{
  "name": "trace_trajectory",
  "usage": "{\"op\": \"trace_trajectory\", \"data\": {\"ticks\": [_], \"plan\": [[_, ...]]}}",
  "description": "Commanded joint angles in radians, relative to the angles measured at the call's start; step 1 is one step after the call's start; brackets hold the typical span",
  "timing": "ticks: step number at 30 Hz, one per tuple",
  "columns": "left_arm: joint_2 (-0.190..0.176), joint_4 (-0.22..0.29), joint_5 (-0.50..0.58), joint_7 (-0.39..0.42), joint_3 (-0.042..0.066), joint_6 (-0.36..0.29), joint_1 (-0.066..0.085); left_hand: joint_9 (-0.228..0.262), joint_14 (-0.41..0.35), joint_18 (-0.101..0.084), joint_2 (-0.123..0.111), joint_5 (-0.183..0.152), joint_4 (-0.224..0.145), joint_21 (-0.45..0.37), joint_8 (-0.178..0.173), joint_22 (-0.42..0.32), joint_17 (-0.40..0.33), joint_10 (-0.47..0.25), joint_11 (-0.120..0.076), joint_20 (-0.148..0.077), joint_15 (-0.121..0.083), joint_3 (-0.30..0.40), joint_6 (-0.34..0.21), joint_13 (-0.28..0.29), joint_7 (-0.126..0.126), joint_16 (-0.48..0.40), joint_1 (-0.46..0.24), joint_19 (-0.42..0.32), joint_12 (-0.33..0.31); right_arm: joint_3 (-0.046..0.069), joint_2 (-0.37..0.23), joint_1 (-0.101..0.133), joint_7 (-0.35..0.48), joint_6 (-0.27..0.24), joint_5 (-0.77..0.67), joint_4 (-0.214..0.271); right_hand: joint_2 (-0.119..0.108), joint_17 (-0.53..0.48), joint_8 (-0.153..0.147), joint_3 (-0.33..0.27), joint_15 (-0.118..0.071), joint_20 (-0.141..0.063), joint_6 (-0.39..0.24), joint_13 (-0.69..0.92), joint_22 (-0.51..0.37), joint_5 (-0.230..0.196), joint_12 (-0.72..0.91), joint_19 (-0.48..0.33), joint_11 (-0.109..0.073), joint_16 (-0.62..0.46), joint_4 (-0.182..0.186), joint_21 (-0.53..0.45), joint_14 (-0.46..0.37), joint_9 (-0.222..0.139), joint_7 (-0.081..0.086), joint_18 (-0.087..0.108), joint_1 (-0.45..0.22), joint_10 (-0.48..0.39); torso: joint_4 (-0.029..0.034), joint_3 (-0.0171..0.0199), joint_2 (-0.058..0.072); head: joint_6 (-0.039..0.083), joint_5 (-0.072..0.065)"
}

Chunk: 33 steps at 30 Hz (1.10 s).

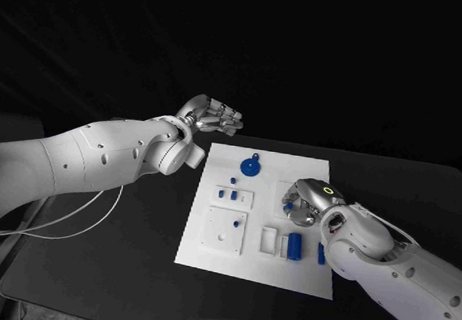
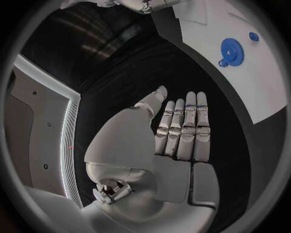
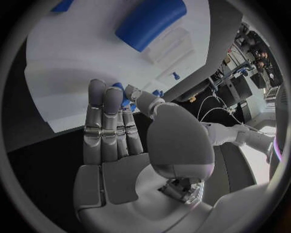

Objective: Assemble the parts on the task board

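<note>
a white task board lies in the middle of a black tabletop, seen from above; the left hand hovers over the tabletop just beyond the board's far left corner, touching nothing; in the left wrist view its fingers are straight and side by side, the thumb apart, the palm bare; the right hand is over the board's right half, fingers curled downward; in the right wrist view a small blue part shows between the thumb and the fingertips, so it seems pinched there, though the contact is partly hidden; on the board a blue gear lies near the far edge; two small blue pegs stand left of the right hand; a blue cylinder lies beside two white frames near the right edge; a narrow blue piece lies just beside it
</note>
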Motion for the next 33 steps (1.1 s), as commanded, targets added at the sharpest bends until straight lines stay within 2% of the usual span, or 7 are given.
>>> {"op": "trace_trajectory", "data": {"ticks": [1, 12, 16, 20, 33], "plan": [[0.000, 0.001, 0.004, 0.002, 0.001, 0.011, 0.001, -0.001, -0.002, -0.003, 0.008, -0.003, 0.008, 0.004, 0.004, -0.001, 0.000, 0.003, 0.000, 0.003, -0.001, 0.000, -0.004, 0.001, -0.001, -0.003, 0.001, 0.006, -0.003, -0.001, -0.001, -0.002, -0.007, 0.009, -0.013, -0.001, -0.006, 0.001, -0.001, 0.011, -0.003, -0.005, -0.006, 0.001, 0.005, -0.005, 0.003, 0.018, 0.000, 0.002, -0.002, 0.007, -0.005, 0.000, 0.003, 0.003, 0.009, -0.007, 0.0004, 0.0002, 0.000, -0.001, 0.000], [0.000, 0.000, 0.004, 0.000, 0.001, 0.013, 0.001, -0.001, -0.003, -0.003, 0.008, -0.003, 0.011, 0.004, 0.005, -0.005, 0.000, 0.001, 0.000, 0.003, 0.000, -0.001, -0.004, 0.001, -0.001, -0.003, 0.002, 0.006, -0.003, -0.002, 0.000, -0.002, -0.008, -0.013, -0.021, 0.002, 0.013, 0.006, 0.000, 0.042, -0.010, -0.012, 0.012, 0.002, 0.039, -0.008, 0.004, 0.013, -0.010, 0.003, -0.012, 0.013, -0.005, 0.001, -0.001, 0.003, 0.016, 0.031, 0.0001, -0.0001, 0.000, -0.001, -0.001], [0.000, 0.000, 0.004, 0.000, 0.001, 0.013, 0.001, -0.001, -0.003, -0.003, 0.008, -0.003, 0.011, 0.004, 0.005, -0.005, 0.000, 0.001, 0.000, 0.003, 0.000, -0.001, -0.004, 0.001, -0.001, -0.003, 0.002, 0.006, -0.003, -0.002, 0.000, -0.002, -0.006, -0.039, -0.023, 0.003, 0.032, 0.007, 0.002, 0.060, -0.017, -0.018, 0.043, 0.004, 0.049, -0.009, 0.006, 0.008, -0.022, 0.000, -0.018, 0.016, -0.007, 0.005, -0.010, -0.001, 0.027, 0.075, 0.0001, -0.0002, 0.000, -0.001, -0.001], [0.000, 0.000, 0.004, -0.001, 0.001, 0.013, 0.001, -0.001, -0.003, -0.002, 0.009, -0.004, 0.012, 0.004, 0.005, -0.007, 0.001, 0.001, 0.000, 0.004, 0.000, -0.001, -0.005, 0.001, -0.001, -0.003, 0.002, 0.006, -0.003, -0.002, 0.000, -0.002, -0.003, -0.064, -0.028, 0.005, 0.042, 0.008, 0.001, 0.065, -0.026, -0.028, 0.065, 0.005, 0.061, -0.010, 0.007, 0.007, -0.035, -0.004, -0.021, 0.019, -0.004, 0.006, -0.018, -0.009, 0.024, 0.120, 0.0007, -0.0003, 0.000, 0.000, -0.002], [0.000, -0.001, 0.004, -0.001, 0.001, 0.015, 0.001, -0.001, -0.003, -0.002, 0.009, -0.004, 0.012, 0.004, 0.005, -0.007, 0.001, 0.001, 0.000, 0.004, 0.000, -0.001, -0.005, 0.001, -0.001, -0.003, 0.002, 0.006, -0.003, -0.002, -0.005, -0.002, 0.012, -0.117, -0.041, 0.023, 0.043, 0.018, 0.001, 0.067, -0.032, -0.037, 0.084, 0.006, 0.073, -0.010, 0.006, 0.017, -0.043, -0.005, -0.026, 0.019, 0.003, 0.008, -0.025, -0.019, 0.017, 0.145, 0.0005, -0.0005, 0.000, -0.001, 0.000]]}}
